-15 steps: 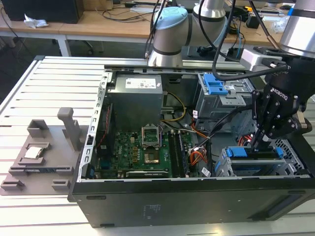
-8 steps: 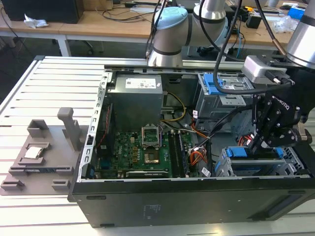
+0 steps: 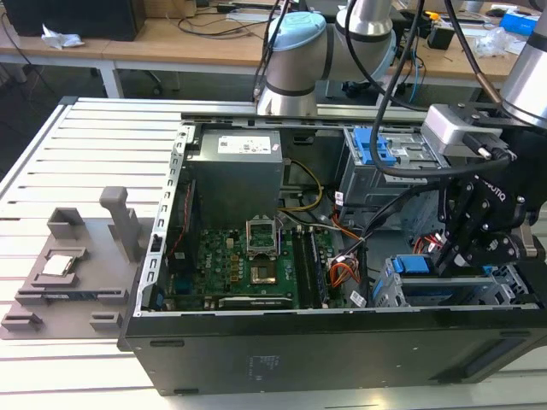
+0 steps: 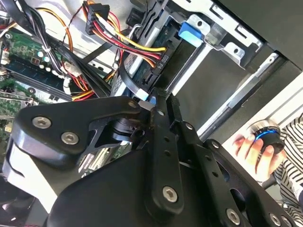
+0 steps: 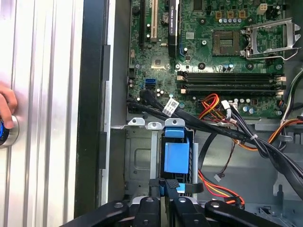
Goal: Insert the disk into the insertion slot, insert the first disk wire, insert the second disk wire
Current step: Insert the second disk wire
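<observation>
The disk (image 3: 420,266), in its bright blue carrier (image 5: 176,157), sits inside the silver insertion slot (image 5: 137,163) at the case's corner on the exterior view's right. A plug with red, yellow and black wires (image 4: 158,61) sits against the disk's end. My gripper (image 3: 453,256) hangs right over that end. Its fingers stand close together on the blue-tipped plug of a flat black disk wire (image 4: 127,78), which loops up to the fingertips. In both wrist views the gripper (image 5: 169,185) (image 4: 152,98) touches the disk's connector edge.
The open computer case holds a green motherboard (image 3: 256,256), wire bundles (image 5: 227,123) and a taller grey cage with a blue tab (image 3: 376,149). A person's hand (image 4: 258,146) rests on a round button beside the case. A grey fixture (image 3: 77,273) lies on the slatted table.
</observation>
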Controlling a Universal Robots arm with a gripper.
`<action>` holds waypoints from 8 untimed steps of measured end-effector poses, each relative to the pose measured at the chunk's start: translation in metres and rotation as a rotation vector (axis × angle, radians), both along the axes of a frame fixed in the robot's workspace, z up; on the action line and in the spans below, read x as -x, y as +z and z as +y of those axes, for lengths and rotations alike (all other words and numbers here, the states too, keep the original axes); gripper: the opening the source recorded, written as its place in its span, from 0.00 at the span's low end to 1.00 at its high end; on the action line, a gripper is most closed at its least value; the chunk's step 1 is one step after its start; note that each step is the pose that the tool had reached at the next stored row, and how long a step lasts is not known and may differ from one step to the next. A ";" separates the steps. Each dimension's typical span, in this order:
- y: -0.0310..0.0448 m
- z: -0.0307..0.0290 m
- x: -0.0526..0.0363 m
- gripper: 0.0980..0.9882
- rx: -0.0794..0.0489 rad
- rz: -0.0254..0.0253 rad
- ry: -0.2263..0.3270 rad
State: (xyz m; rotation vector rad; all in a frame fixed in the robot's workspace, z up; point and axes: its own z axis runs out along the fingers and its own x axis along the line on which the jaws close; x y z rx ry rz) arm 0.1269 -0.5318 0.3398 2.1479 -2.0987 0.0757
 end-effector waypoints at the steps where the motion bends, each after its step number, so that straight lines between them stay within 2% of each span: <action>1: 0.0000 0.0000 0.0000 0.09 0.000 0.0000 0.000; 4: -0.0001 -0.0003 0.0001 0.10 0.000 0.0000 0.000; 5: 0.0000 -0.0004 0.0001 0.17 0.000 0.0000 0.000; 8: -0.0002 -0.0006 0.0024 0.17 0.001 -0.0001 0.000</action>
